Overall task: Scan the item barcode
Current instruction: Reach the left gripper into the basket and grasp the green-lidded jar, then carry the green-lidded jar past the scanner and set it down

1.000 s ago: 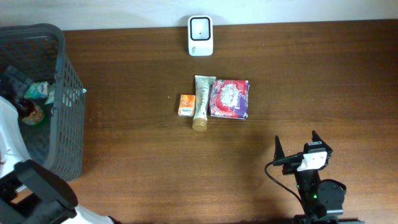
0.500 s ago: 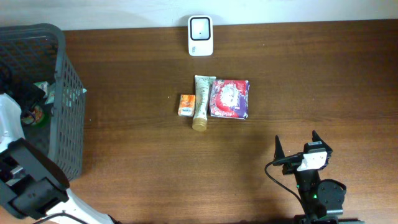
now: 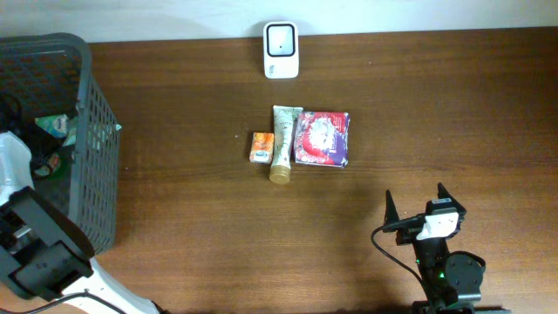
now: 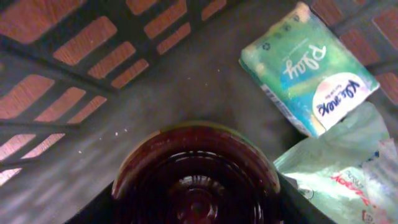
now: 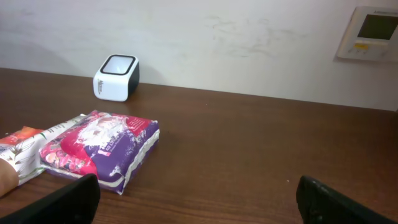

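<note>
Hanging inside the grey basket (image 3: 87, 131), the left hand (image 4: 196, 214) is right over a dark brown bottle (image 4: 196, 177). The bottle is seen from its round top and fills the space straight below the wrist camera. The hand's dark fingers (image 4: 297, 208) show only as slivers at either side of the bottle's shoulder. Whether they press on it or stand just off it I cannot tell, so the grip is uncertain. Ahead of that hand and to its right, a green tissue pack (image 4: 311, 68) lies flat on the basket floor. Nearer on the same side, a crinkled white-and-green wrapper (image 4: 348, 165) lies just beside the bottle. The basket's lattice wall rises ahead and to the left of the hand, with the brown counter (image 3: 174, 244) showing through its gaps.

The right hand (image 3: 415, 199) sits low over the counter with its fingers spread wide and nothing between them. Ahead of it and to its left, three items lie side by side, close together. A red-and-purple packet (image 5: 102, 146) is closest to the hand, then comes a cream tube (image 3: 282, 144), and a small orange box (image 3: 261, 147) is farthest to the left. Well beyond them, farther ahead of the right hand by the counter's back edge, stands the white barcode scanner (image 3: 281, 50), its dark window tilted upward.
</note>
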You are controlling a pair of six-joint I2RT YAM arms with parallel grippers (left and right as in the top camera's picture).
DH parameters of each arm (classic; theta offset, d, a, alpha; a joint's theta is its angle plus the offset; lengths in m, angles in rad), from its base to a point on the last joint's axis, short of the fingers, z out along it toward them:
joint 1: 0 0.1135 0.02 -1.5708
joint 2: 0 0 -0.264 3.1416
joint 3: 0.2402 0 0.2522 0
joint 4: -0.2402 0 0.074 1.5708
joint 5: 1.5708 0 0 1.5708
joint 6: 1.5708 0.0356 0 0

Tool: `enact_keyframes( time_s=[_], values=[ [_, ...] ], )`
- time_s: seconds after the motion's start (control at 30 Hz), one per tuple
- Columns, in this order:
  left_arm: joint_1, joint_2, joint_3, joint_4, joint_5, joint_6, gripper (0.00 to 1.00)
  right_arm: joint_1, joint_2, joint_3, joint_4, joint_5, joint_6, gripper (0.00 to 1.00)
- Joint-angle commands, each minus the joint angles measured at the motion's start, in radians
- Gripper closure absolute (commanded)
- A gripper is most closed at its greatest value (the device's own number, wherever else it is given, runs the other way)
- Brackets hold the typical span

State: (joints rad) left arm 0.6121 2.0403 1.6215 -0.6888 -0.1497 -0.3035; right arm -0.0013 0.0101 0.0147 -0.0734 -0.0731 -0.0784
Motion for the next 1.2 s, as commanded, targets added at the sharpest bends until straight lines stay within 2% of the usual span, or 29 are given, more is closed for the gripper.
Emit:
enact_keyframes(
  time_s=[0.0, 0.17, 0.3, 0.47, 0.67, 0.77, 0.93, 1.0, 1.1, 1.17],
  values=[
    [0.006, 0.006, 0.004, -0.004, 0.004, -0.001, 0.66, -0.006, -0.005, -0.009, 0.0, 0.002, 0.004, 0.01],
    [0.006, -0.069, 0.068, -0.047, 0.005, -0.001, 0.67, -0.006, -0.005, -0.009, 0.0, 0.002, 0.004, 0.01],
    [0.006, -0.229, 0.111, -0.051, 0.038, -0.002, 0.67, -0.006, -0.005, -0.009, 0.0, 0.002, 0.004, 0.01],
    [0.006, -0.457, 0.126, 0.01, 0.209, -0.003, 0.63, -0.006, -0.005, -0.009, 0.0, 0.002, 0.004, 0.01],
    [-0.02, -0.69, 0.126, 0.032, 0.582, -0.26, 0.6, -0.006, -0.005, -0.009, 0.0, 0.002, 0.004, 0.01],
    [-0.141, -0.706, 0.126, 0.038, 0.678, -0.281, 0.6, -0.006, -0.005, -0.009, 0.0, 0.002, 0.004, 0.01],
    [-0.448, -0.658, 0.125, 0.037, 0.666, -0.275, 0.57, -0.006, -0.005, -0.009, 0.0, 0.002, 0.004, 0.01],
    [-0.551, -0.62, 0.125, 0.02, 0.608, -0.236, 0.57, -0.006, -0.005, -0.009, 0.0, 0.002, 0.004, 0.01],
    [-0.719, -0.525, 0.125, -0.063, 0.386, -0.153, 0.56, -0.006, -0.005, -0.009, 0.0, 0.002, 0.004, 0.01],
    [-0.792, -0.456, 0.125, -0.121, 0.212, -0.146, 0.55, -0.006, -0.005, -0.009, 0.0, 0.002, 0.004, 0.01]
  ],
)
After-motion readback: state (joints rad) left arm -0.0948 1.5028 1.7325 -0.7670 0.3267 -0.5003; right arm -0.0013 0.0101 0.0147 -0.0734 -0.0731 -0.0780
